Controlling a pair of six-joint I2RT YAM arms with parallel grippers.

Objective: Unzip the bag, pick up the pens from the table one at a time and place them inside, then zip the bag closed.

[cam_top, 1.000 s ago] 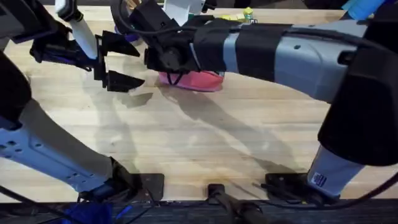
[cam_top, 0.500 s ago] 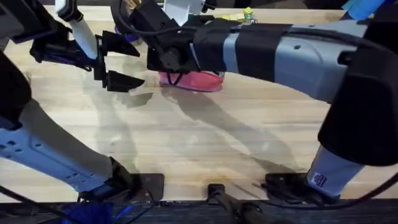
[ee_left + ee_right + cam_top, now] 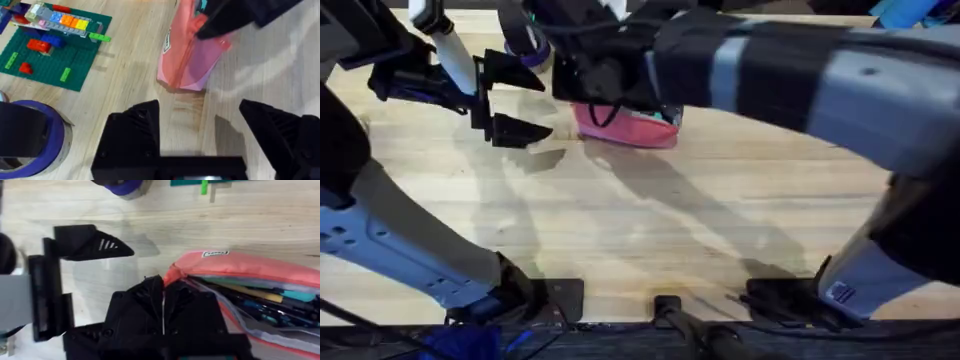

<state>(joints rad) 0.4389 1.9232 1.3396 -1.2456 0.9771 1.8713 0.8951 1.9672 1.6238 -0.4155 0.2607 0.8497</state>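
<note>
The pink bag lies on the table at the back centre. My right gripper hangs over its left end. In the right wrist view the bag gapes open along its zipper, with dark pens among other coloured ones inside. There my right gripper is shut at the bag's near end, where the zipper runs out. My left gripper stands open just left of the bag, nothing between its fingers. In the left wrist view it faces the bag's end.
A green brick baseplate with several loose bricks lies beyond the bag. A purple tape roll stands close beside the left gripper. The wooden table in front of the bag is bare.
My right arm has risen closer to the camera and shifted slightly back, still at the bag's left end. The left arm has not moved.
</note>
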